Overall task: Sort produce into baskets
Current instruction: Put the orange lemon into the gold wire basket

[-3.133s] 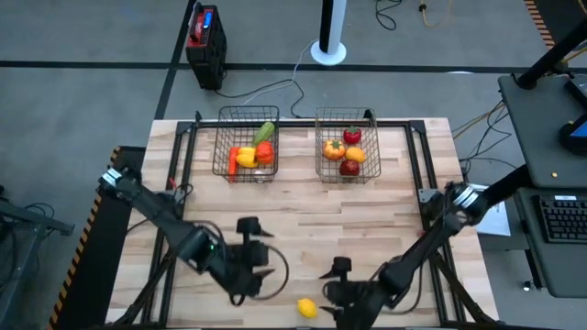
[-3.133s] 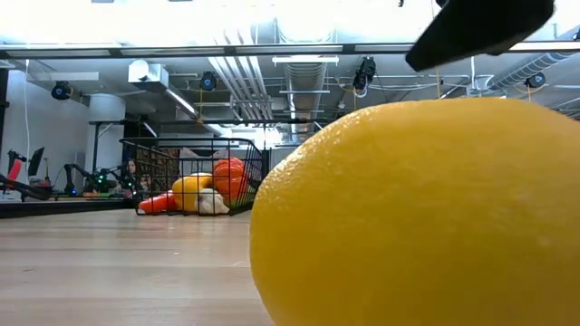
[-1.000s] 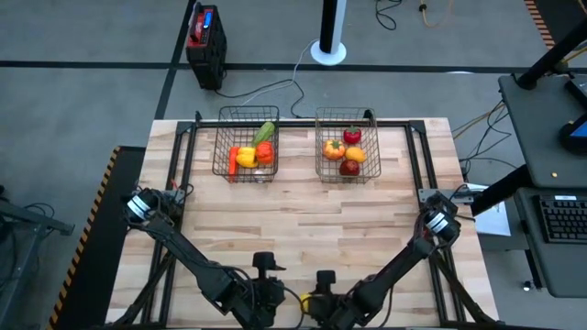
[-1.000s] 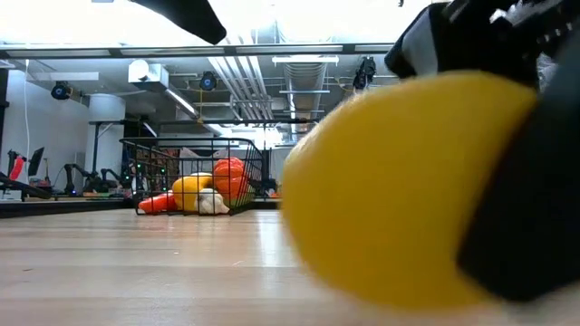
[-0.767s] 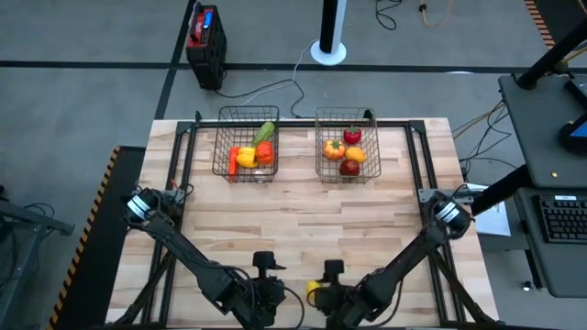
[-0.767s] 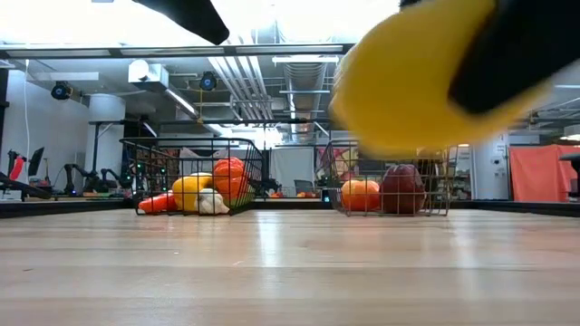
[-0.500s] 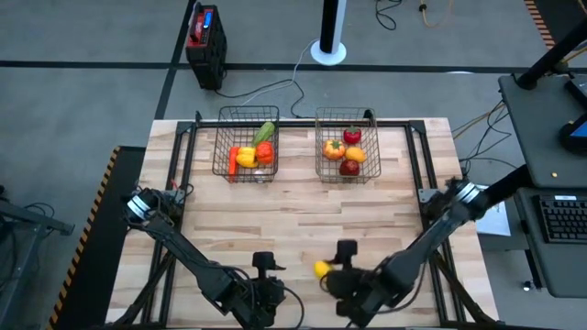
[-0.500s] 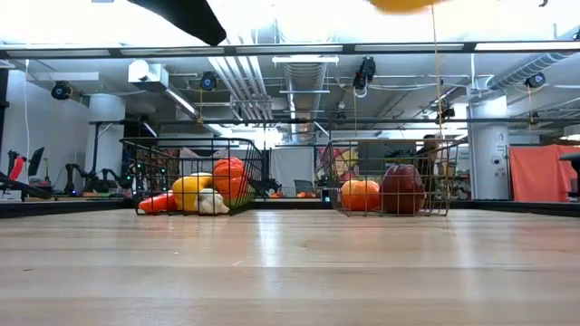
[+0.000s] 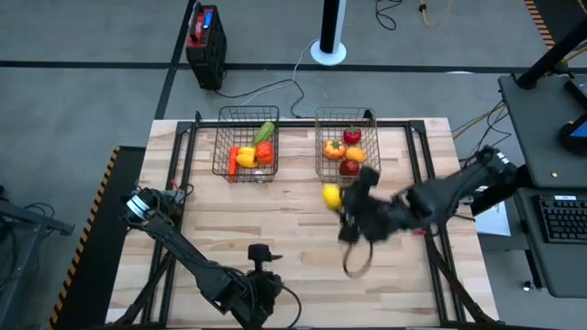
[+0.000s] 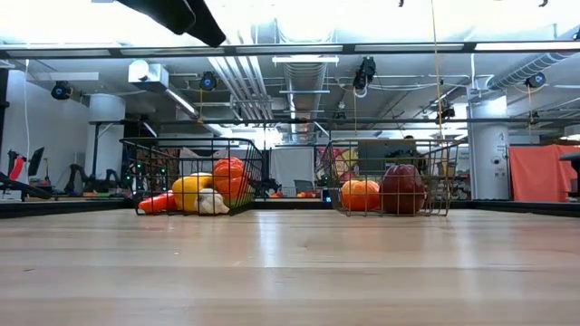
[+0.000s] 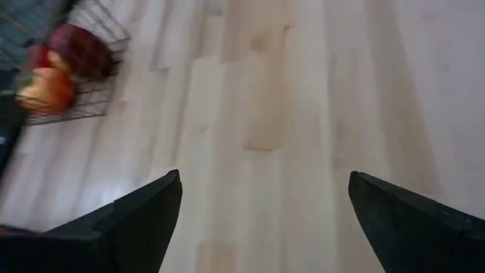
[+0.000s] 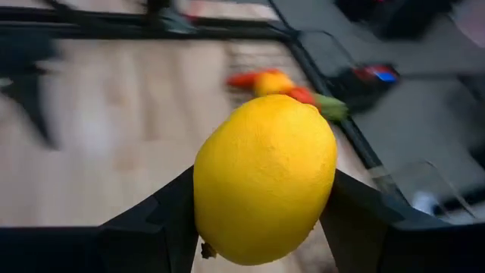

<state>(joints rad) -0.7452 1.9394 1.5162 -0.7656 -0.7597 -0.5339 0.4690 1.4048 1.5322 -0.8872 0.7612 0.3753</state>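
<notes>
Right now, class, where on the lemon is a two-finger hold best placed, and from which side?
Across the lemon's fat middle, fingers on opposite sides, as the right gripper holds it now. Its rounded body tapers toward the ends, so a hold there would likely slip off.

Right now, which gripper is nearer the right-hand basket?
The right. The right gripper, shut on the lemon, is just short of the right-hand basket near its front left corner. The left gripper waits open at the table's near edge, far from it.
</notes>
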